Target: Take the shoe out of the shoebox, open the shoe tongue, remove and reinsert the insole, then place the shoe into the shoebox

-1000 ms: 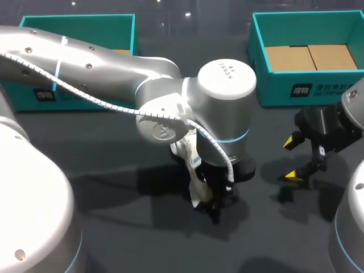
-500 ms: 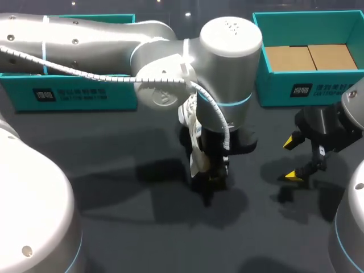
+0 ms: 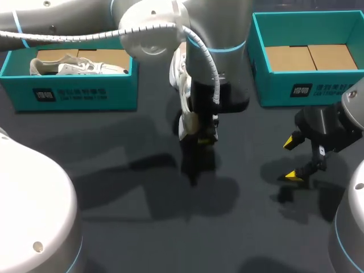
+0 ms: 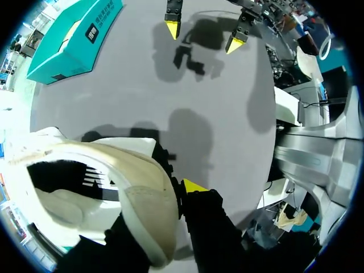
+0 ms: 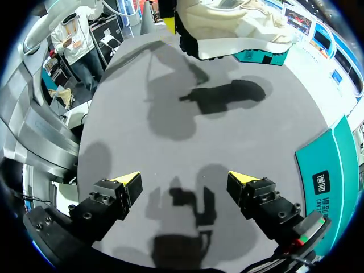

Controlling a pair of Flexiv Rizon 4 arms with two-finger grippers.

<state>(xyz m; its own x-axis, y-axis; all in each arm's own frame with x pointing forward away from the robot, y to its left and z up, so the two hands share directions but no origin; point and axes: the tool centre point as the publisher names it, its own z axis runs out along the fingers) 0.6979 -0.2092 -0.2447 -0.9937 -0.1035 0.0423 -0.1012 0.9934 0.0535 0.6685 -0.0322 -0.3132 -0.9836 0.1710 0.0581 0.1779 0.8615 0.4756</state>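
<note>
Head view looks down from behind; wrist views, close, apparently share the shoe [image 4: 142,193].

a: what is the shoe [image 4: 131,187] in the left claw [image 3: 202,138] made of?
b: off-white cloth, matt, slightly rough.
a: and under the claw?
b: the table [image 3: 114,187] is dark grey, matt and smooth.
a: beyond the right claw [image 5: 185,185]?
b: a shoebox [image 3: 301,85] of teal card, plain brown card inside.
a: the robot?
b: the left arm [image 3: 153,28] has a glossy silver shell. the fingers [image 5: 108,207] are matt black.
</note>
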